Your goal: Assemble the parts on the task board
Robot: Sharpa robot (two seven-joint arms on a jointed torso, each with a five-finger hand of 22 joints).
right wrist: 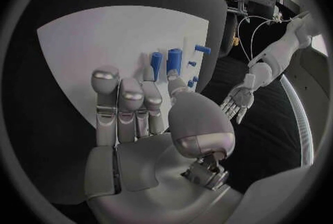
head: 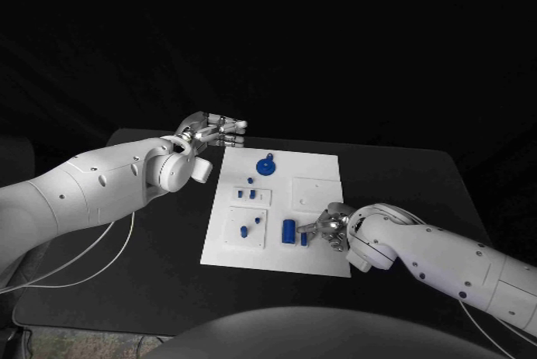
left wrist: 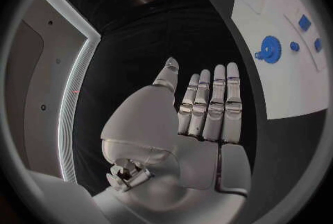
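Black and matte, the bench (head: 134, 281) carries a white rectangular task board (head: 317, 187) at its middle, with darkness behind it. On the board's far end lies a round blue gear-like part (head: 266, 167); the left wrist view shows its toothed rim. Nearer the middle, two small blue pieces (head: 247, 194) sit in a raised white holder, and further forward a blue peg (head: 244, 231) stands on a square white plate beside a smaller blue dot. Toward the near edge stands a taller blue cylindrical part (head: 289, 232) with a thinner blue pin (head: 303, 238) just beside it.

Off the board's far left corner, the silver left hand (head: 210, 130) hovers over bare bench, its fingers (left wrist: 216, 103) straight, side by side and holding nothing. The silver right hand (head: 329, 224) hangs over the board's near right part, just beside the blue cylinder and pin; its fingers (right wrist: 130, 103) are bent and side by side with nothing between them.
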